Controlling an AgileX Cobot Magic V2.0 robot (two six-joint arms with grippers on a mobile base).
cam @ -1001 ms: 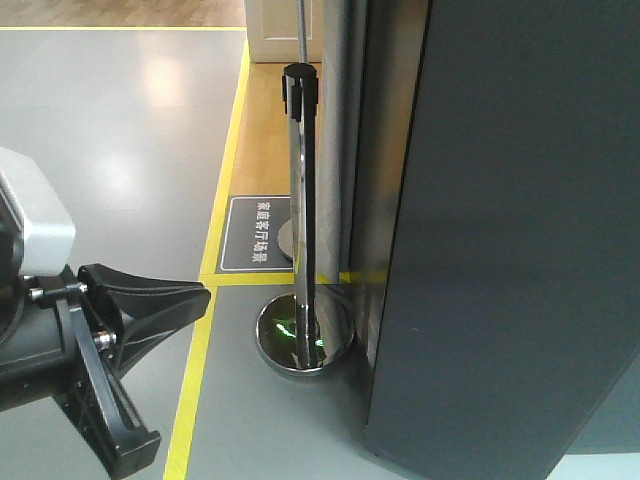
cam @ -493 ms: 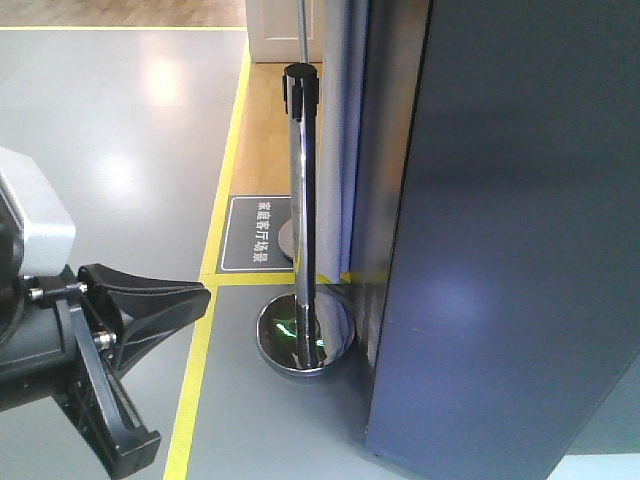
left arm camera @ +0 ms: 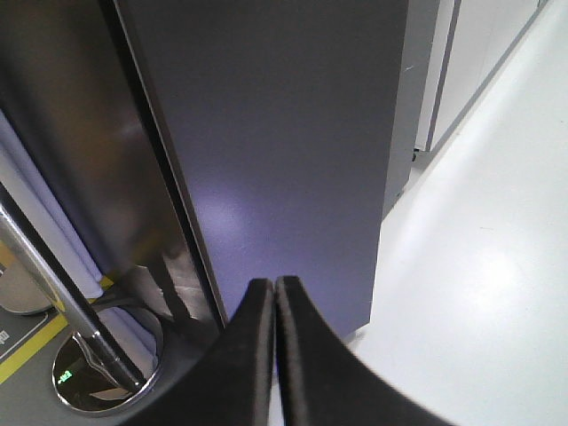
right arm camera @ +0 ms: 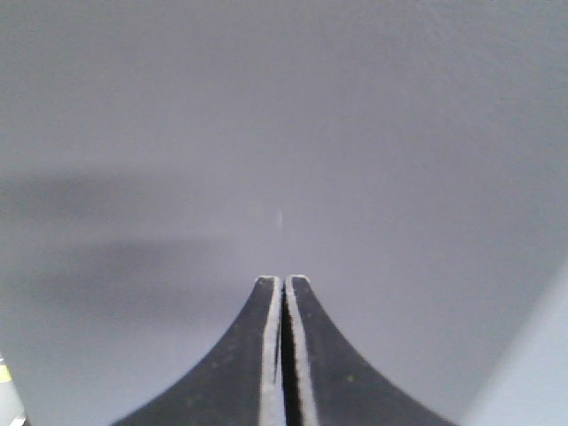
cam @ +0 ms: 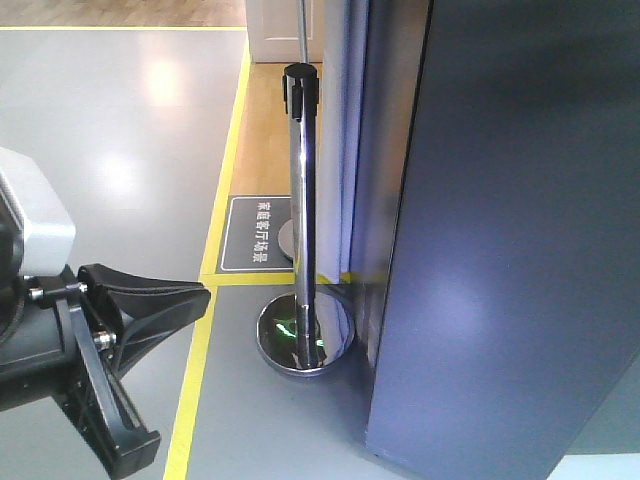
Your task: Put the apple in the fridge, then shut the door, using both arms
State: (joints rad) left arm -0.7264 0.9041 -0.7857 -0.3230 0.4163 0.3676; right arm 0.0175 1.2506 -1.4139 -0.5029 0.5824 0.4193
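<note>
The fridge [cam: 520,250] fills the right side, its dark grey door [left arm camera: 284,142] a big, flat, smooth, stiff panel; it looks heavy and slick, better pushed flat than pinched. A shiny chrome post [cam: 303,220] stands beside it. Both left gripper [left arm camera: 274,293] and right gripper [right arm camera: 283,293] are pressed together, empty. No apple shows.

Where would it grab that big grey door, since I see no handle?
No handle shows on the door; its face is flat, offering the jaws nothing. The one thin part is its vertical edge, so come from the side with jaws opened across it. Both the left gripper and right gripper are shut now, so a flat push looks likelier.
</note>
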